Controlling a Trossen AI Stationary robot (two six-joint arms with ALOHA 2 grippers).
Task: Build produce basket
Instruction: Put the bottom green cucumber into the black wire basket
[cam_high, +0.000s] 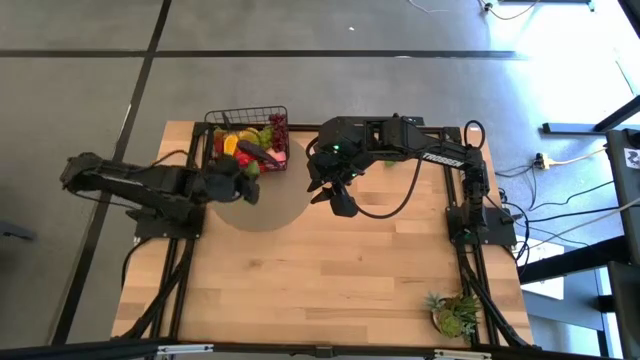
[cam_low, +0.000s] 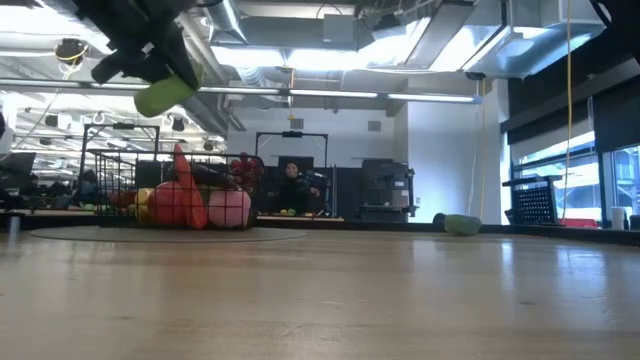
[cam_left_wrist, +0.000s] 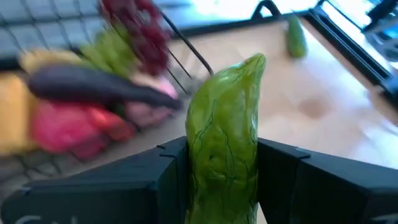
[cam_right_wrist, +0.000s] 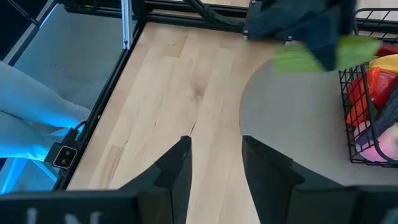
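Left hand (cam_left_wrist: 221, 180) is clamped on a green cucumber (cam_left_wrist: 225, 140), one dark finger pressed to each side, and the thing sticks up out of the grip with its pointed tip on top. It's glossy, a bit veiny, kind of wrinkled. In the low view the hand hangs in the air, well above the bench (cam_high: 330, 260).

Just past it sits the basket (cam_high: 250, 135), black thin-wire mesh, already loaded: dark eggplant (cam_left_wrist: 93, 87) lying across the pile, red grapes (cam_left_wrist: 137, 28), something pink and something red under the eggplant, a yellow piece at the side.

Right hand (cam_right_wrist: 214, 162) hovers on the other side of the basket, fingers partly apart with nothing between them, only bare wood below.

A small spiky green plant (cam_high: 455, 312) sits well apart from both hands.
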